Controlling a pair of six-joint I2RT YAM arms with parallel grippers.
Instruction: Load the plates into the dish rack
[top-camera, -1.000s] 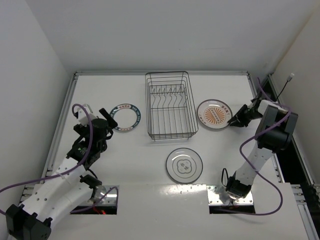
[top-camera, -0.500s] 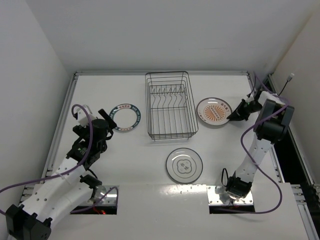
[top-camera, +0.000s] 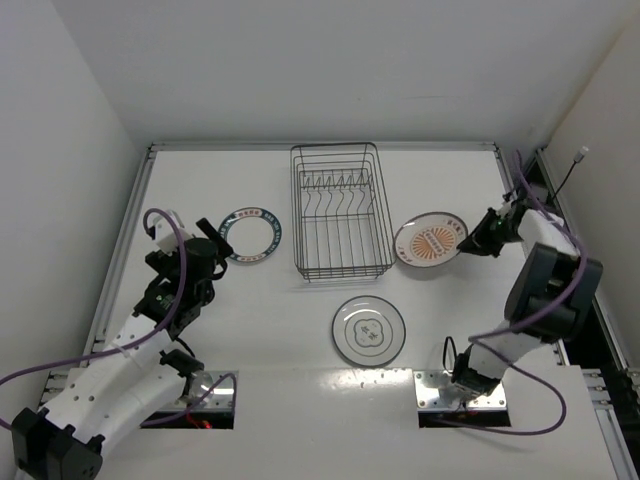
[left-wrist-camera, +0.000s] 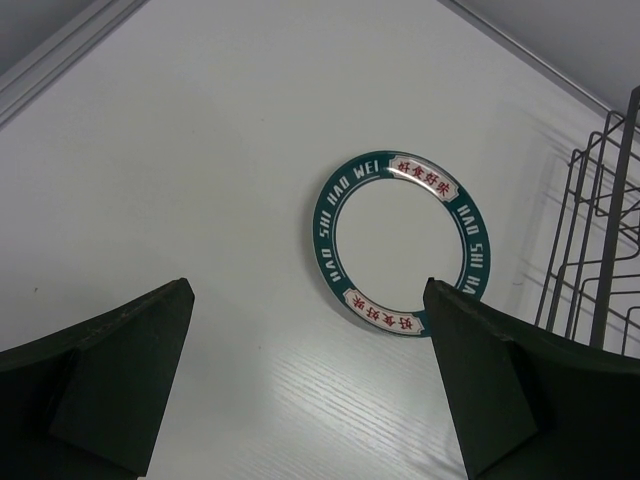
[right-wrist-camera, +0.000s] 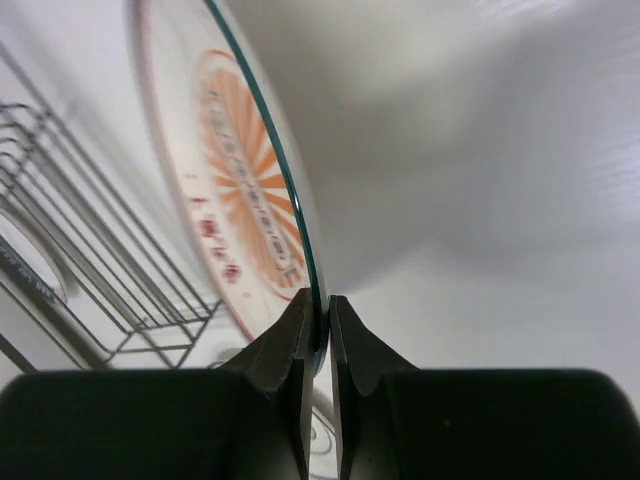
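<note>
The left arm (top-camera: 130, 345) lies low along the left side of the white table (top-camera: 450, 170), its forearm reaching toward the far side. Its black left gripper (left-wrist-camera: 306, 300) points at the flat round white plate with the dark blue-green lettered rim (left-wrist-camera: 400, 245). The jaws are spread wide and hold nothing, and in the left wrist view the plate shows between them, well beyond the tips. That plate lies face up on the table, just left of the dark rectangular wire dish rack (top-camera: 340, 240).

The rack sits mid-table, its long axis running from the near side to the far side, with a row of upright prongs across its far half. Near of it, apart from it, the pale round plate with thin dark rings (top-camera: 369, 330) lies flat.

The right arm (top-camera: 545, 285) rises from its base to a raised elbow, then bends toward the far side, and its wrist turns left toward the rack. The right gripper (right-wrist-camera: 322, 320) is pinched tight on the right rim of the white round plate with the orange centre design (top-camera: 430, 241) — the rim is caught between the two fingers (right-wrist-camera: 285, 350). This plate is tilted, its gripped edge raised and its patterned face turned upward. Its left edge is just beside the rack's right wall — whether that edge touches the table, I cannot tell
</note>
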